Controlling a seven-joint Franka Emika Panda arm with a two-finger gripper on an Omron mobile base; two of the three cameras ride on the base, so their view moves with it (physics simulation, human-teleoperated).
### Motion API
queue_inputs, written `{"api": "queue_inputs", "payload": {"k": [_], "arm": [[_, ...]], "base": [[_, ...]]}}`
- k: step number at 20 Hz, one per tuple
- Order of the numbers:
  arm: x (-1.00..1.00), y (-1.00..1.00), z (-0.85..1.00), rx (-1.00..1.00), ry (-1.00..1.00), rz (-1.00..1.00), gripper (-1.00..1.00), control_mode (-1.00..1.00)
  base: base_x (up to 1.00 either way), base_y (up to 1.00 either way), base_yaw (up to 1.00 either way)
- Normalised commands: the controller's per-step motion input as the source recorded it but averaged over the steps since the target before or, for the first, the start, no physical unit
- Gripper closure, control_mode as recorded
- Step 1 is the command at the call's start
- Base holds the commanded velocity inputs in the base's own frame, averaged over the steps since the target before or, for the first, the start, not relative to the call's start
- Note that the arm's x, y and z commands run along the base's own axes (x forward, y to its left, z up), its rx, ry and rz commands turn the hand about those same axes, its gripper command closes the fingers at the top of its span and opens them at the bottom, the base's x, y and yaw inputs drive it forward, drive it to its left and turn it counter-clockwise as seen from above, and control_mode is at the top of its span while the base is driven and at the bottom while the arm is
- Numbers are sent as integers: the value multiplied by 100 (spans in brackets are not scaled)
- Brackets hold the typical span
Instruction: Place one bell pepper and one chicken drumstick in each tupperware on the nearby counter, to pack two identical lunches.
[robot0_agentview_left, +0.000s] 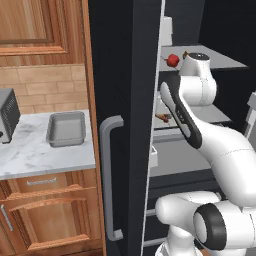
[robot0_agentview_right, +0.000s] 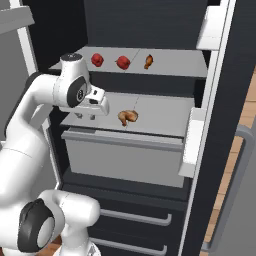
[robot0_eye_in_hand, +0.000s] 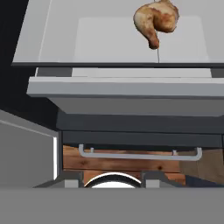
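Note:
Two red bell peppers (robot0_agentview_right: 97, 60) (robot0_agentview_right: 123, 62) and a small dark chicken drumstick (robot0_agentview_right: 148, 61) lie on the fridge's upper shelf. One bell pepper (robot0_agentview_left: 173, 60) also shows past the door edge. A larger golden drumstick (robot0_agentview_right: 128, 117) (robot0_eye_in_hand: 156, 19) lies on the lower shelf. My gripper (robot0_agentview_right: 85, 117) hangs over that shelf's front left, left of this drumstick and apart from it, fingers pointing down, open and holding nothing. A grey rectangular tupperware (robot0_agentview_left: 66, 128) sits on the marble counter (robot0_agentview_left: 35, 155) left of the fridge, with nothing in it.
The open dark fridge door (robot0_agentview_left: 125, 125) with its grey handle (robot0_agentview_left: 107, 175) stands between the counter and the fridge interior. A toaster oven (robot0_agentview_left: 7, 116) sits at the counter's left. Below the lower shelf is a grey drawer (robot0_agentview_right: 125, 155). Door bins (robot0_agentview_right: 195, 145) line the right side.

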Motion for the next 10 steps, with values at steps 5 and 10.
{"api": "queue_inputs", "payload": {"k": [5,10], "arm": [[-7,1,2,0,-2,0,-100,-100],[-21,-22,50,0,-27,1,-100,-100]], "base": [[0,0,0],[0,0,0]]}}
